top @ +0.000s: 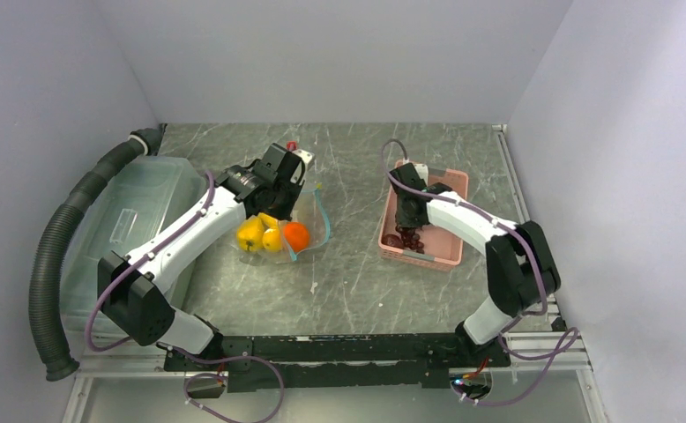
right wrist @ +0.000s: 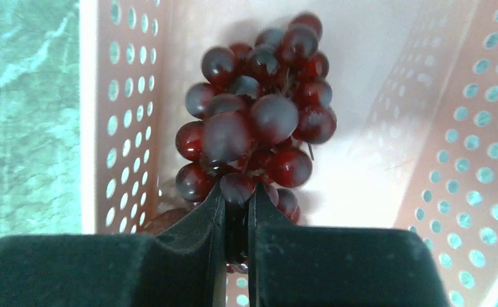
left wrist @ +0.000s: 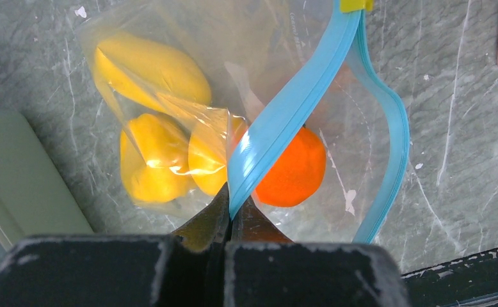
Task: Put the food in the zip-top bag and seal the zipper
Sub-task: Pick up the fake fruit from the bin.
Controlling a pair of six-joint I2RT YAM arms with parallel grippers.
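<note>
Right gripper (right wrist: 233, 214) is being used to pinch the near end of the grape bunch (right wrist: 256, 128), jaws almost together on it. The bunch is lying in the pink basket (right wrist: 125, 96) at centre right of the top view, with its long axis running away from the fingers. The zip-top bag (top: 313, 231) is lying left of the basket, well apart. Its mouth is being held open toward the basket by the left gripper (left wrist: 230, 214), clamped on the zipper (left wrist: 297, 96). Yellow pieces (left wrist: 150, 70) and orange ball (left wrist: 294, 169) are already bagged. A lift and leftward carry is probably being called for, and the right arm is nearer.
</note>
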